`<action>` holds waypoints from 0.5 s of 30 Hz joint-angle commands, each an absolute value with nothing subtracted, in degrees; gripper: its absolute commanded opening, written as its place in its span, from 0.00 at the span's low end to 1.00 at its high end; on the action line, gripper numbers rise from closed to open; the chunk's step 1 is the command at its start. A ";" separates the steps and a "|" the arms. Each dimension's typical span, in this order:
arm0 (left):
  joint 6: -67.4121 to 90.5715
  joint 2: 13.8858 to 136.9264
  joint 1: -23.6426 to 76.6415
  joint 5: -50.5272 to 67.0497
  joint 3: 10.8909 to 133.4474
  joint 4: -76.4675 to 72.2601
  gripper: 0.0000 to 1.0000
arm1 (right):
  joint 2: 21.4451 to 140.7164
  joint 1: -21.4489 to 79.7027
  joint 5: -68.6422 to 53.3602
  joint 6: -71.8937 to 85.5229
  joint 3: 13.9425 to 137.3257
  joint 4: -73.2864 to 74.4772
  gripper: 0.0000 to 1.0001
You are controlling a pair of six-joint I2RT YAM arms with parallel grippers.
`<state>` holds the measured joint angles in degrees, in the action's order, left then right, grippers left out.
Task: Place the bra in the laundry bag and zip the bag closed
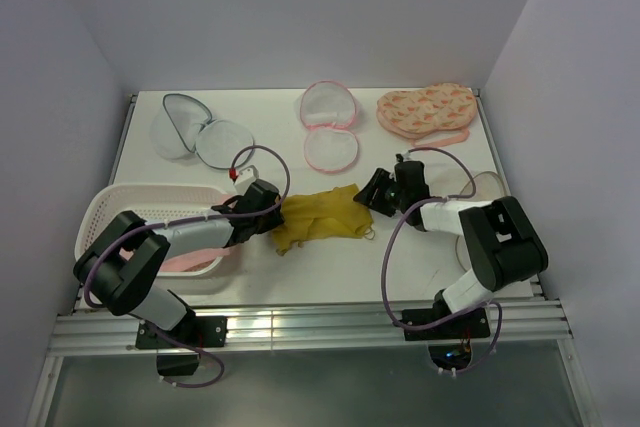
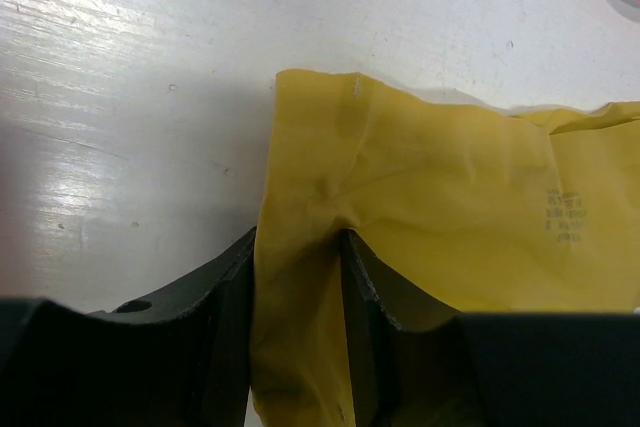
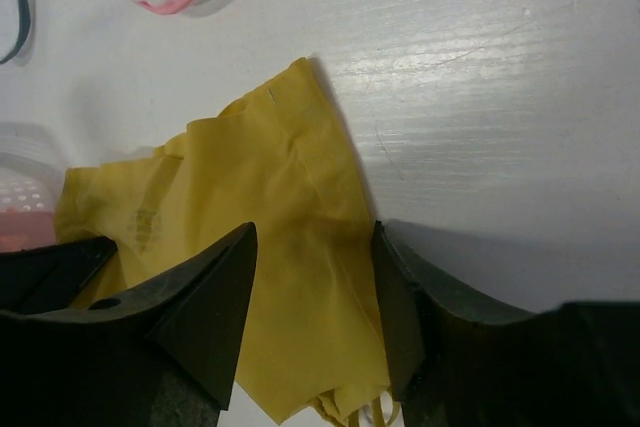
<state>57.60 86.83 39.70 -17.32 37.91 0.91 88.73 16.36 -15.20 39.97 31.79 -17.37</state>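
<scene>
Left gripper [image 2: 298, 247]: partly open around the left edge of the yellow bra [image 2: 450, 217], whose fabric is seen bunched between the two fingers. Right gripper [image 3: 313, 237]: jaws held partly apart, set astride the opposite edge of the bra; the cloth between them appears flat and unpinched, though contact at the pads is not clearly resolved. The bra is spread on the white table [image 1: 270, 117] between both arms. The laundry bag [image 1: 185, 125] is shown lying open at the far left, well apart from the bra, beyond the white basket [image 1: 140, 205].
</scene>
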 commanded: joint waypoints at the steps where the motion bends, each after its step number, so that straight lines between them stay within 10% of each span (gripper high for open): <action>1: 56.07 86.49 39.64 -15.29 36.83 1.76 0.41 | 91.40 16.79 -15.38 39.99 30.41 -16.08 0.53; 15: 55.46 84.99 39.64 -14.50 36.21 1.49 0.41 | 87.73 16.79 -11.87 39.11 30.94 -12.57 0.08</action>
